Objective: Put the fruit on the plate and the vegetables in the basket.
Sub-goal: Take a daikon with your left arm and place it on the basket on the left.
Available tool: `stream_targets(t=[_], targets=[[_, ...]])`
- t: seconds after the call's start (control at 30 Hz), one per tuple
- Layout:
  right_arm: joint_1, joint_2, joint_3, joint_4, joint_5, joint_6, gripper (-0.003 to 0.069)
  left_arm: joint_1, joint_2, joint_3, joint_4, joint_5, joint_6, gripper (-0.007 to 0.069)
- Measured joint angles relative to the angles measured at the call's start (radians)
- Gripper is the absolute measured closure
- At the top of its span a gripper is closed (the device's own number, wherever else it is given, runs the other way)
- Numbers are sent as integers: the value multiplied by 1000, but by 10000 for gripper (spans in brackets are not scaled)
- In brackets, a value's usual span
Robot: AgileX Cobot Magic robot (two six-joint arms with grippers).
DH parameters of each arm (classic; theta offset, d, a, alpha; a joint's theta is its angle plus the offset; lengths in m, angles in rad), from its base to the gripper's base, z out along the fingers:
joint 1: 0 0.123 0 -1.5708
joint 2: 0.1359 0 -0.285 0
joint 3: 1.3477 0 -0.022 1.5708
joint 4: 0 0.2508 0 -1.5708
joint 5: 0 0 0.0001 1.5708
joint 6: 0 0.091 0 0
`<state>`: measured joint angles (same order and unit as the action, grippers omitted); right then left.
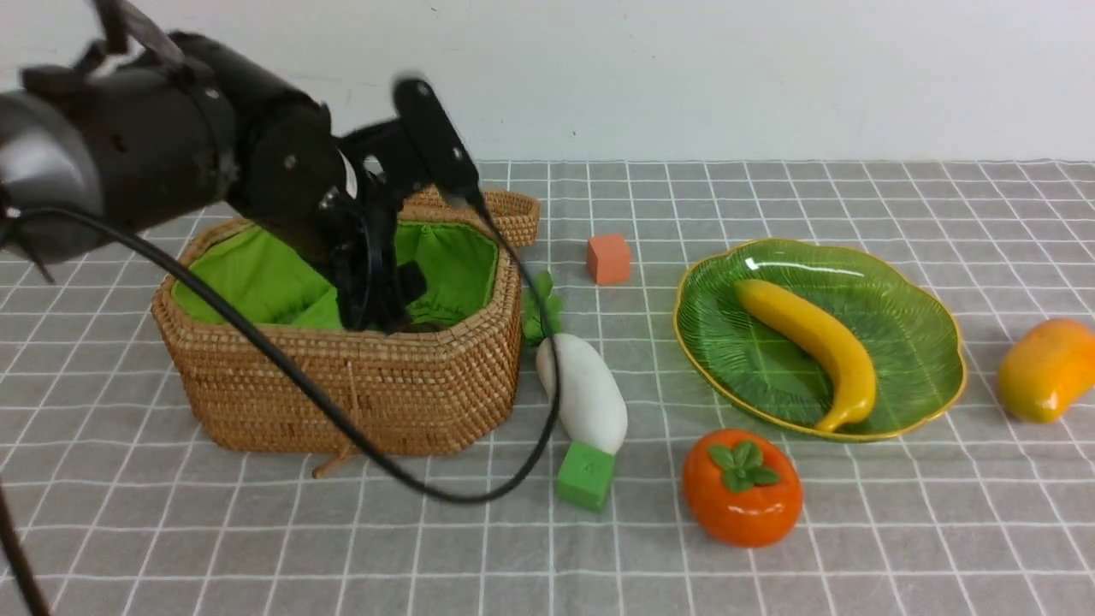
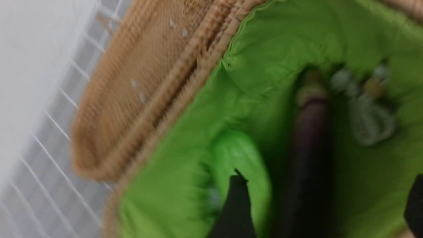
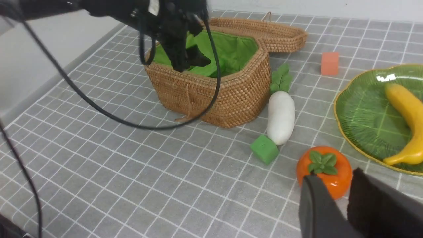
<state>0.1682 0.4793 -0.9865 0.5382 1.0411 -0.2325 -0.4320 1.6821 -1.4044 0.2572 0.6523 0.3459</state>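
Note:
My left gripper (image 1: 381, 321) (image 2: 327, 180) reaches down inside the wicker basket (image 1: 359, 385) with its jaws wide apart and nothing gripped. The dark purple eggplant (image 2: 309, 148) lies on the green lining between them, beside the light-green gourd (image 2: 241, 155). The white radish (image 1: 586, 393) lies on the cloth just right of the basket. A banana (image 1: 813, 338) rests on the green leaf plate (image 1: 915, 342). The persimmon (image 1: 742, 488) stands in front of the plate, and the mango (image 1: 1048, 370) lies to its right. My right gripper (image 3: 333, 175) hovers high above the table, narrowly open and empty.
An orange cube (image 1: 608, 258) sits behind the radish and a green cube (image 1: 586, 476) touches its near end. The basket lid (image 1: 513, 210) lies open at the back. The left arm's black cable (image 1: 479, 496) loops down in front of the basket.

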Motion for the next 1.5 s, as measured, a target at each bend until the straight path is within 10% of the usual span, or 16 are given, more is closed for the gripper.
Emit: stream_targets(t=[0.23, 0.33, 0.53, 0.8, 0.9, 1.5], targets=[[0, 0, -6, -4, 35, 0, 498, -311, -50, -115, -70, 188, -552, 546], [0, 0, -6, -4, 72, 0, 495, -438, 53, -254, -15, 306, -651, 634], [0, 0, -6, -10, 114, 0, 491, -473, 303, -495, 46, 470, -786, 535], [0, 0, -6, -19, 168, 0, 487, -398, 628, -782, 172, 572, -1003, 71], [0, 0, -6, -19, 188, 0, 487, -377, 660, -791, 176, 570, -1013, 18], [0, -62, -5, -19, 212, -28, 482, -343, 772, -798, 201, 554, -1045, 83]])
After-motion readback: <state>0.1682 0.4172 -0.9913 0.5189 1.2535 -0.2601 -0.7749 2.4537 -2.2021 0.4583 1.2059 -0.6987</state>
